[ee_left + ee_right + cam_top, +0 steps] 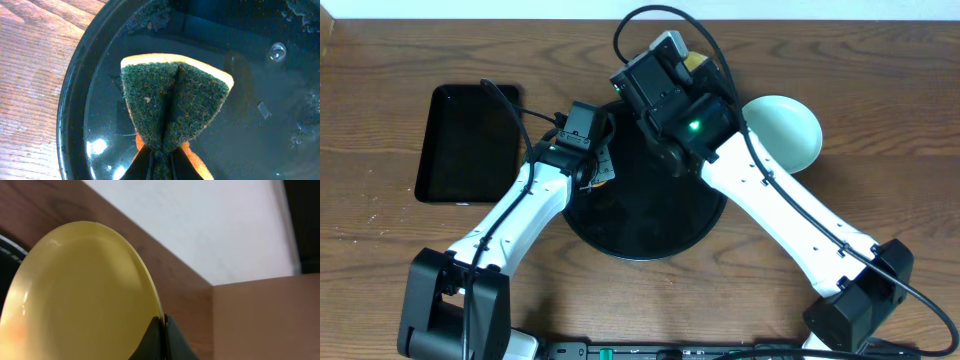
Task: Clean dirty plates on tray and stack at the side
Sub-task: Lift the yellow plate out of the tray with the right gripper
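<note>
While the left gripper [160, 162] clamps the sponge [172, 100] near the rim of the tray [74, 115] | right gripper [164, 330] pinches the yellow plate [80, 295] by its edge | mint plate [790, 130] lies right of tray.

Brown wood-grain counter [380, 280] carries 3 things directly: a glossy round black tray [650, 230] at ctr, a smaller rect. black tray [465, 150] well apart on the left, and a pale mint plate [790, 130] just right of the round one (an arm hides any contact).

Yellow plate [80, 295]; glossy black tray [70, 110]; green-orange sponge [170, 100].
</note>
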{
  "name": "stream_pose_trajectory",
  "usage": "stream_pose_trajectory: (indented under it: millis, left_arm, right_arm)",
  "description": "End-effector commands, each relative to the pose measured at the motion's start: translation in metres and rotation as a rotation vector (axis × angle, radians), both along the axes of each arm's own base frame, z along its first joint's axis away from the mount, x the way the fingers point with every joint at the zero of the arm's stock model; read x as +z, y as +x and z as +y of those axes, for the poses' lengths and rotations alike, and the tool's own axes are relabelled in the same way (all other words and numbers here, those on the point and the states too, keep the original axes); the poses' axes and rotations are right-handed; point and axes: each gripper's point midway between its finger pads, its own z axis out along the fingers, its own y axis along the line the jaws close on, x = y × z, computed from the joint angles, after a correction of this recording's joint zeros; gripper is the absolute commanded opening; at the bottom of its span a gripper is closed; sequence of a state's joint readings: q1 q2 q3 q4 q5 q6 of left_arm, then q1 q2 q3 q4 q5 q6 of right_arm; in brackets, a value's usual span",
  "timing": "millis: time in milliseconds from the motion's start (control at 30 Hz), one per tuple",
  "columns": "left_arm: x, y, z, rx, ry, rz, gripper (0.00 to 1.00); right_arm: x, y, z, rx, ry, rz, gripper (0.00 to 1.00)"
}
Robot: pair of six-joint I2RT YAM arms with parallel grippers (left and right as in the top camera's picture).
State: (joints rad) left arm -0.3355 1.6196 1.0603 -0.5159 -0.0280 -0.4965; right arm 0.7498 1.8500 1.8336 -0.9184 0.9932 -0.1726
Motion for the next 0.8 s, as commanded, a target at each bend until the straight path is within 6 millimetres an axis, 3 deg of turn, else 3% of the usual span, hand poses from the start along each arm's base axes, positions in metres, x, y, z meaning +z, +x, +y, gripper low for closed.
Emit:
stream_pose_trajectory:
  millis: [0,767]
  left_arm:
    - [-0.007,-0.003,0.001,-0.006,0.007,0.019,0.09]
    - [-0.007,-0.003,0.001,-0.006,0.007,0.019,0.09]
  right_arm:
    - [0.025,-0.001,-0.007,-0.002,-0.089,-0.045,0.01]
    - [0.029,-0.003,0.008,0.038,-0.093,-0.058,0.01]
